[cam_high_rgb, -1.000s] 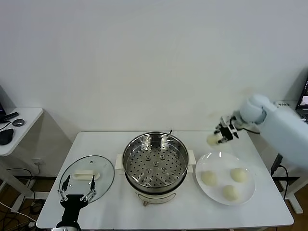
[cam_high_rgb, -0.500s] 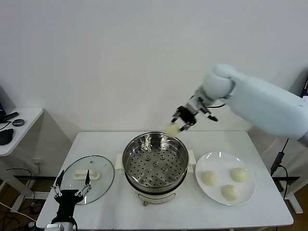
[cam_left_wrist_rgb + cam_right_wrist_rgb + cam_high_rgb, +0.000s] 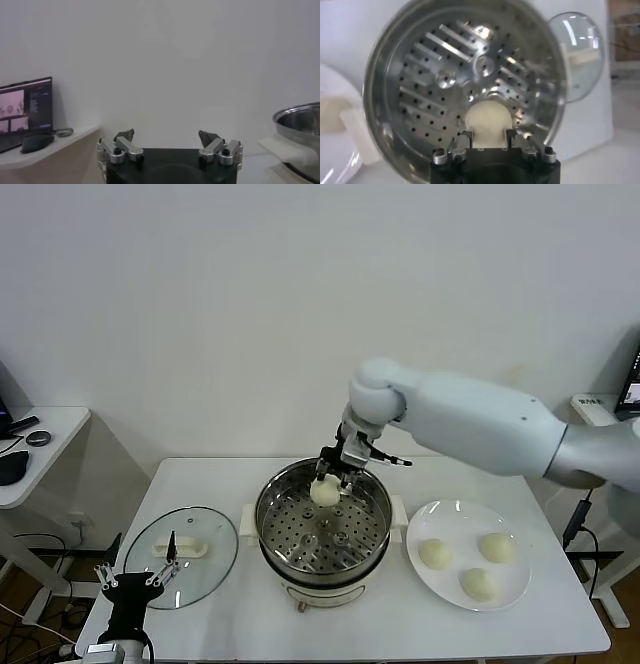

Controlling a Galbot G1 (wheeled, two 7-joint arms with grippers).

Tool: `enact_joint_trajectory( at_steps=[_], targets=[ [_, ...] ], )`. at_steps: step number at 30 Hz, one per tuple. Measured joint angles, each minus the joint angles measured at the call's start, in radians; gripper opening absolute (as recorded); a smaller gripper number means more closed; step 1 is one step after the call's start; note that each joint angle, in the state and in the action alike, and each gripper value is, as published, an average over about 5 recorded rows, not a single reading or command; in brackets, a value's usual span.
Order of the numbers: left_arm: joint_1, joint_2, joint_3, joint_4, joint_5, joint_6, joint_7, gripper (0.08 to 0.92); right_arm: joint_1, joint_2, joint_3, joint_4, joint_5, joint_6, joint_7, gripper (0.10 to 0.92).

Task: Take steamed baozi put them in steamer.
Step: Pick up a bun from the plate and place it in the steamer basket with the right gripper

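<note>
One steamed baozi (image 3: 324,492) is gripped between the fingers of the right hand (image 3: 331,476), which hangs over the far part of the steamer (image 3: 322,529), just inside its rim; the right wrist view shows the same bun (image 3: 488,118) pinched on both sides and held above the perforated tray (image 3: 455,70), which has nothing lying on it. The steamer, a shiny steel pot on a cream-white base with side handles, stands in the middle of the white surface (image 3: 250,619). To the right of the steamer, just beside its handle, sits a flat white plate (image 3: 514,588) carrying the three other baozi: one (image 3: 434,554) on the side nearest the steamer, one (image 3: 496,547) farther from it, and one (image 3: 479,584) toward the front edge. To the left of the steamer lies the round glass lid (image 3: 215,569) with its white handle (image 3: 181,548) on top. The left hand (image 3: 133,580) waits high above the table at the front left of the steamer, near the lid's front edge, its fingers spread wide and gripping nothing. Farther left of the steamer, apart from the surface, a small side table (image 3: 45,446) holds a dark mouse (image 3: 11,467).
</note>
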Motion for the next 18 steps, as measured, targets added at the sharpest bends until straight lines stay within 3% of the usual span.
enact_joint_trajectory(
  at_steps=[18],
  targets=[
    [-0.001, -0.005, -0.011, 0.011, 0.0, -0.001, 0.0, 0.823, -0.096, 0.088, 0.088, -0.145, -0.186, 0.137, 0.088, 0.454]
  ],
)
